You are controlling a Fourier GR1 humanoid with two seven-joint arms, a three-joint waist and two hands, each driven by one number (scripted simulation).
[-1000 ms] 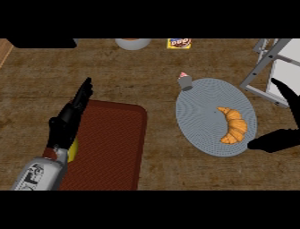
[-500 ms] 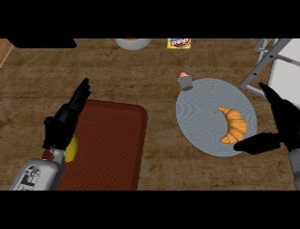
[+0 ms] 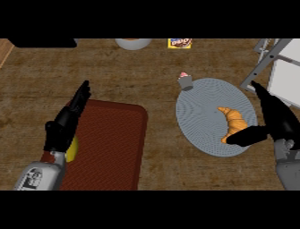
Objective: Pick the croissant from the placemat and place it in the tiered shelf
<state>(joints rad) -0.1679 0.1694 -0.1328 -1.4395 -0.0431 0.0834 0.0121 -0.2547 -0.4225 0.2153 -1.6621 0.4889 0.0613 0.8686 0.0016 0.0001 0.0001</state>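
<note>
Head view: croissant (image 3: pixel 232 120) lies on the grey placemat (image 3: pixel 202 105), right of centre, long axis running away from the robot. Right hand (image 3: pixel 279 121) is just beside it, fingers straight and spread from the thumb, gripping nothing; thumb tip sits at the croissant's near end. Left hand (image 3: pixel 65 125) is open, resting over the red mat (image 3: pixel 113 147). Tiered shelf (image 3: pixel 291 74) is near, upper right. Croissant is likely light, flaky, crushable: pinch across the thick middle, not the tapered tips.
</note>
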